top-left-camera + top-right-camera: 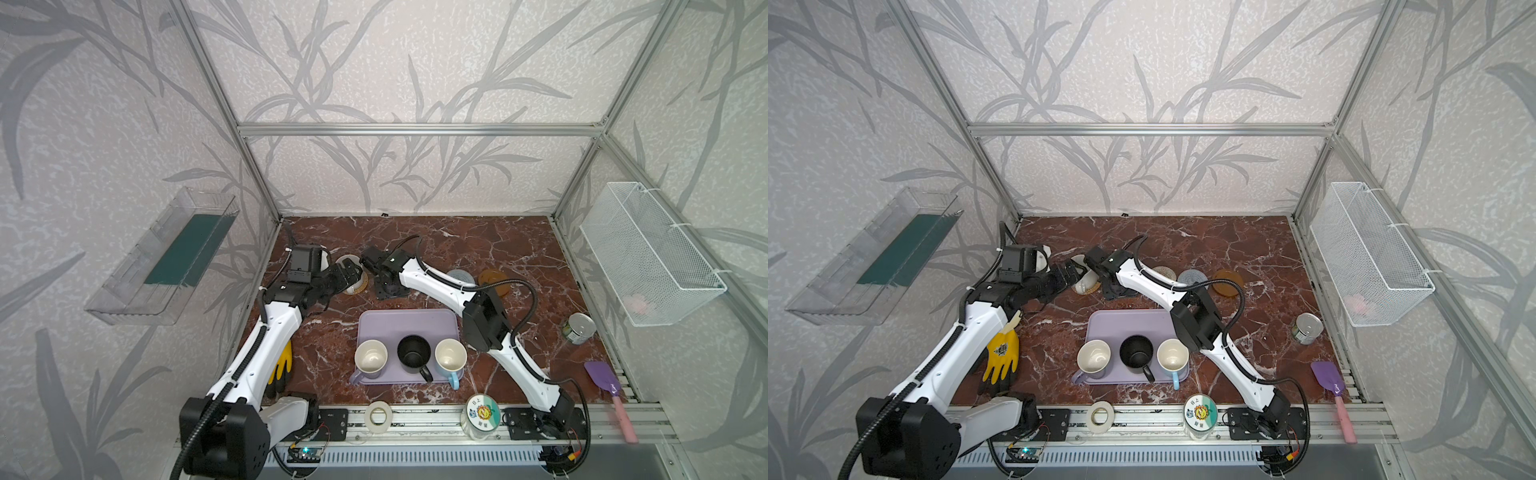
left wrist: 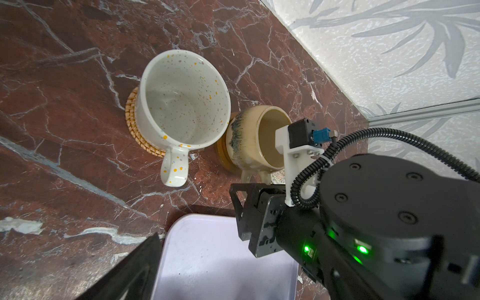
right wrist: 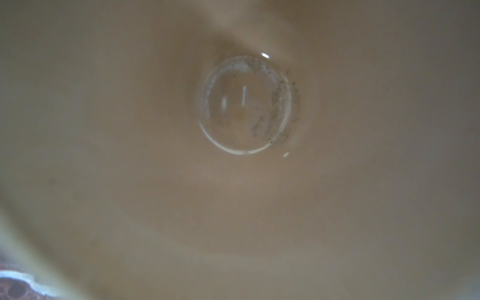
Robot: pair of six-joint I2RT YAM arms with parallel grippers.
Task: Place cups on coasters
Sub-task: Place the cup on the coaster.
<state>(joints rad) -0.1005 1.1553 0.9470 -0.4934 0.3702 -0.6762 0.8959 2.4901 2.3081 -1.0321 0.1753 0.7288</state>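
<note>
The beige mug (image 2: 249, 140) sits on a brown wooden coaster (image 2: 222, 159) behind the tray, a little left of the counter's middle. The right gripper (image 2: 250, 191) is at the mug's handle; we cannot tell whether it grasps. We should part the jaws fully, then rise straight. The left gripper (image 1: 351, 275) is spread and empty.

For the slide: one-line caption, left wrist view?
White speckled mug on rattan coaster, beige mug on brown wooden coaster beside it, right gripper at the beige mug's handle.
</note>
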